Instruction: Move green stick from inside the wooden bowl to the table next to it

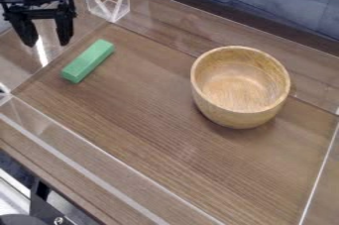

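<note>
The green stick (87, 60) lies flat on the table (146, 130), well to the left of the wooden bowl (241, 86). Nothing lies inside the bowl's pale interior. My gripper (40, 31) hangs at the far left, pointing down, just up and left of the stick and apart from it. Its black fingers (62, 27) stand open with nothing between them.
Clear acrylic walls (54, 135) run along the table's edges, with a clear corner piece (111, 7) at the back left beside the gripper. A blue-grey surface shows beyond the back wall.
</note>
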Available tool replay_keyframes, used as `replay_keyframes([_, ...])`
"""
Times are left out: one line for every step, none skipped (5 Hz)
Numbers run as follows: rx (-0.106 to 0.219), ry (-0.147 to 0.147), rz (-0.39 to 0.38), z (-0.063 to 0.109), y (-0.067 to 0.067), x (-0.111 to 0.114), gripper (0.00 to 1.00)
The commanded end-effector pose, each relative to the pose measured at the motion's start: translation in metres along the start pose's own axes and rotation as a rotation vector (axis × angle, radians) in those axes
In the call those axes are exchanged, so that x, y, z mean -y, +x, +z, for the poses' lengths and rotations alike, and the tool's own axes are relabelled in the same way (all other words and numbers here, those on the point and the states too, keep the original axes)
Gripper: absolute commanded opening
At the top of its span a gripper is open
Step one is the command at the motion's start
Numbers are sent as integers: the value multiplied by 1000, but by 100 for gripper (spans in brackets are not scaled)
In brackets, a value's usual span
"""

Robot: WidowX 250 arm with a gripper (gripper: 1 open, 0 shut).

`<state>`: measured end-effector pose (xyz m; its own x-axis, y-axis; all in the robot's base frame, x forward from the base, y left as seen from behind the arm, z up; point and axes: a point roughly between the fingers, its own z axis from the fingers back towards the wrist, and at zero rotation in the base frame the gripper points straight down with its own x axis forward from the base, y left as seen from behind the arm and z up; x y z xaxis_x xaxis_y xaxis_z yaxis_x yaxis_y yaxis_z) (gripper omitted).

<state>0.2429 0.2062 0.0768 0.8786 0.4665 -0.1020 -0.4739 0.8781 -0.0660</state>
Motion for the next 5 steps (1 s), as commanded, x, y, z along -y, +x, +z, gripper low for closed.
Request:
replay_keyframes([75,34,-100,35,6,-2,100])
replay_keyframes([72,38,-115,34,10,1,100])
replay_keyframes([69,41,-128,30,14,3,100])
replay_keyframes([64,46,-138,17,8,-1,100])
replay_keyframes([58,48,-145,5,1,-6,100])
